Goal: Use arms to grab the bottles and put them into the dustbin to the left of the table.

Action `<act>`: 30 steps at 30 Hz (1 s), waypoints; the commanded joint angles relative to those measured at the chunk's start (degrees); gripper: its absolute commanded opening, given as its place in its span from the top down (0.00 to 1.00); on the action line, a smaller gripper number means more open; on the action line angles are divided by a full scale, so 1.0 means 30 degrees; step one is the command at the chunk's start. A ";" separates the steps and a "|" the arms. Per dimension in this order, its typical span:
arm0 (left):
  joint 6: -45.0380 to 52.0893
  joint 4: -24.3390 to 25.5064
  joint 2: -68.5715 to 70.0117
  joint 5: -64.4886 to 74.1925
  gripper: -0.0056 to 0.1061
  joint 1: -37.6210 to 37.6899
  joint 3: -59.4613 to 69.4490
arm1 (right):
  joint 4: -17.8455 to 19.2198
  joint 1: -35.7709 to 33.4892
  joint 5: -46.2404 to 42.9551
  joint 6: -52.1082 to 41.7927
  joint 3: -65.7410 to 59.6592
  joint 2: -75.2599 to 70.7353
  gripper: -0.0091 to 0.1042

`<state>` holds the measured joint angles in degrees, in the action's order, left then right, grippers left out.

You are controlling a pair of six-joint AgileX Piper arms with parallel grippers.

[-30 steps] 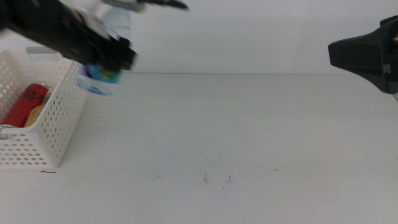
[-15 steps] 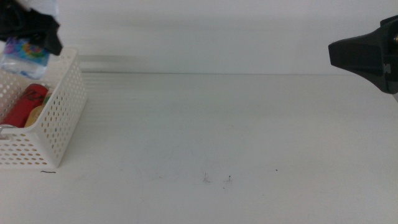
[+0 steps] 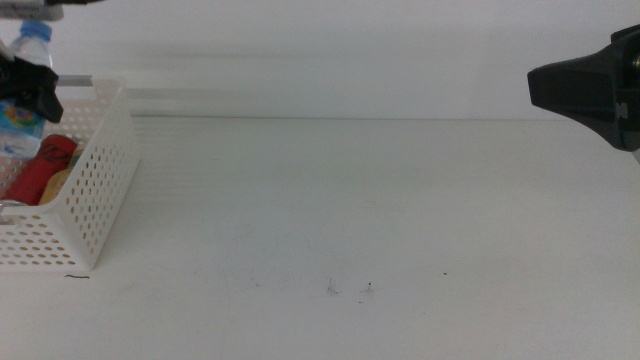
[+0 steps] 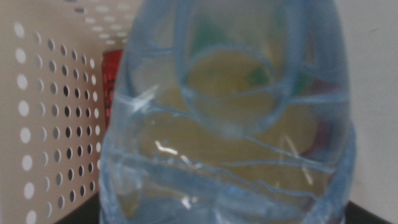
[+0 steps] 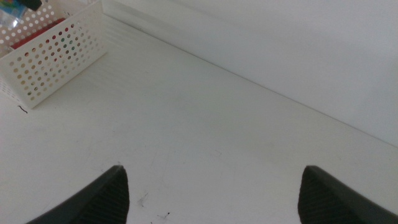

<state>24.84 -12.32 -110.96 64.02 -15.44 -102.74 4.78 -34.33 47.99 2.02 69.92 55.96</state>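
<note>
The left tool (image 3: 28,88), clamping the water bottle (image 3: 22,95), has dropped lower over the dustbin (image 3: 95,190); right tool (image 5: 211,186) gapes wide.

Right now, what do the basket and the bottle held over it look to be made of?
The dustbin: white moulded plastic, likely matte, walls punched with round holes. The water bottle, in the left gripper: clear, glossy ribbed plastic; contents show through.

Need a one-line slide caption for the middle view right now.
Left end effector holds clear blue-capped water bottle over white perforated plastic basket.
</note>
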 commanded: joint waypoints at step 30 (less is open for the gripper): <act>-0.0470 -0.0716 -0.1481 0.0409 0.11 -0.0534 -0.0296 | 0.0140 0.0018 -0.0485 -0.0147 0.0115 -0.0066 0.10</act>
<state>24.74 -12.91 -117.33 63.72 -17.08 -103.29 4.78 -34.33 47.17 2.02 69.92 55.96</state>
